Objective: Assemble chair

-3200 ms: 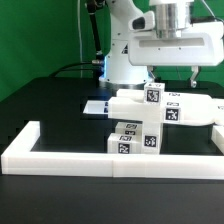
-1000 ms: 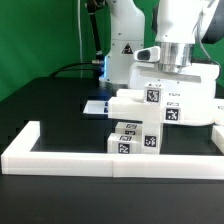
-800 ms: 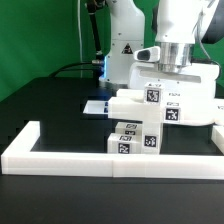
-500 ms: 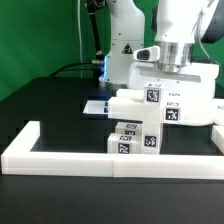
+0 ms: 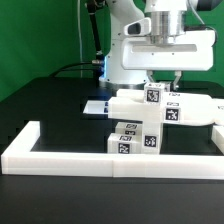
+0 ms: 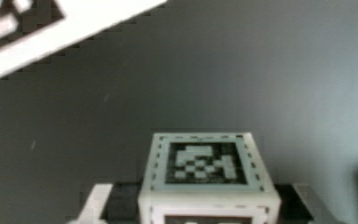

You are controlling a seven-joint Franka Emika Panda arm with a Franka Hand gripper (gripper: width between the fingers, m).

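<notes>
The chair is in pieces: a stack of white tagged parts (image 5: 150,120) stands in the middle of the black table, with a small tagged block (image 5: 153,95) on top. My gripper (image 5: 164,79) hangs just behind that stack, its fingers pointing down. In the wrist view a white blocky chair leg (image 6: 204,175) with a square tag on top sits between my fingers (image 6: 115,200), the dark pads against its two sides. My gripper (image 6: 202,205) is shut on it. Another tagged white part (image 6: 34,35) lies blurred beyond it.
A long low white border rail (image 5: 70,161) runs along the table's front and turns back at the exterior view's left (image 5: 24,138). The marker board (image 5: 96,105) lies flat behind the stack. The robot's base (image 5: 122,60) stands at the back.
My gripper stayed low at the stack from 1.0 s to 0.5 s ago. It has since risen and shifted a little toward the exterior view's left. The stacked parts have not moved.
</notes>
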